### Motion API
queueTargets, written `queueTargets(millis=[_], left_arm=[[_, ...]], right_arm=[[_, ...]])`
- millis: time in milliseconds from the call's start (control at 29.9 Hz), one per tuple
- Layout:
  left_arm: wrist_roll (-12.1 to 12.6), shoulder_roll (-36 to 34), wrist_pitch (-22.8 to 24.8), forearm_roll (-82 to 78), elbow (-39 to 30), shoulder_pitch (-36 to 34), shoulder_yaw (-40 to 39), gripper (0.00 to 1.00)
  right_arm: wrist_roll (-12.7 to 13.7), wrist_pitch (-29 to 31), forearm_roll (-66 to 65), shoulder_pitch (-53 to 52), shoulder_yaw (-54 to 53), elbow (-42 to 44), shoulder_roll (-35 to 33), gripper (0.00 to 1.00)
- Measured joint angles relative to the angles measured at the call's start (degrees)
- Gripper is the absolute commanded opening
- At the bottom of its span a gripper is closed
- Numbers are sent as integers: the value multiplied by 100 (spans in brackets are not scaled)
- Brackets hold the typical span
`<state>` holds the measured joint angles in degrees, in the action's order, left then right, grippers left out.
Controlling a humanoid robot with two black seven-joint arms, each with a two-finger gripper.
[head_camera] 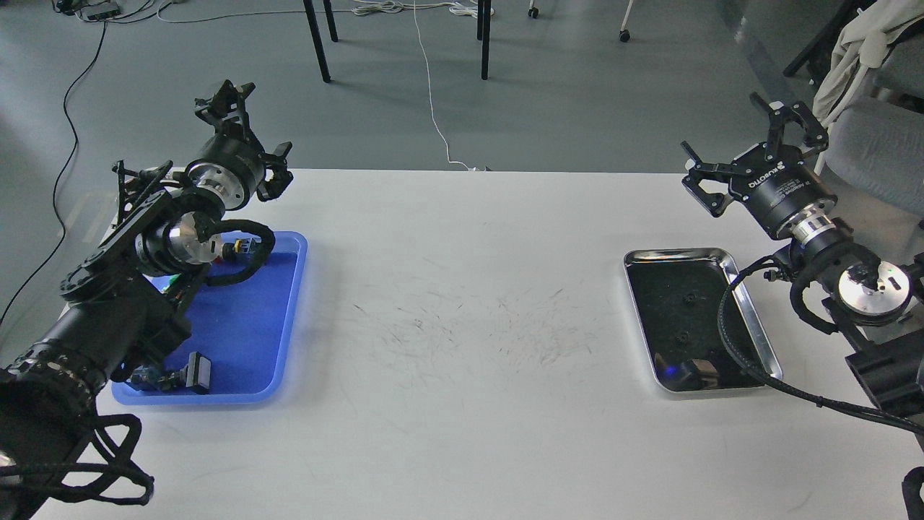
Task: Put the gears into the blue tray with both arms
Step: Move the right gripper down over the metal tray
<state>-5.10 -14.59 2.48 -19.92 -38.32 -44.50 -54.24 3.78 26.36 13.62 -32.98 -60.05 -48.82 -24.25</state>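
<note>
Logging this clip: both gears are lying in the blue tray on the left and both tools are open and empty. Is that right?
Yes. The head view shows nothing in the silver tray on the right, and the gears in view in the blue tray. The left tool and right tool are open and empty.
</note>
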Motion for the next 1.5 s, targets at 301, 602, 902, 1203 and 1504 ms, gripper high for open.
queueTargets(millis=[301,602,902,1203,1504], left_arm=[[0,-63,12,22,58,-18,-6,98],[9,-72,-23,23,57,-18,-2,98],[15,-102,-53,24,19,-39,-5,98],[-239,-258,-65,16,8,-25,-8,98],[-661,-390,-31,-8,8,82,36,98]], right_arm=[[8,18,-6,-59,85,29,-6,99],[9,63,-17,-104,257,30,-6,99],[10,89,-31,-1090,1675,-15,-673,99],[40,90,-696,-3198,4697,-476,-1691,99],[113,87,-3934,-5918,9183,-1435,-1536,99]])
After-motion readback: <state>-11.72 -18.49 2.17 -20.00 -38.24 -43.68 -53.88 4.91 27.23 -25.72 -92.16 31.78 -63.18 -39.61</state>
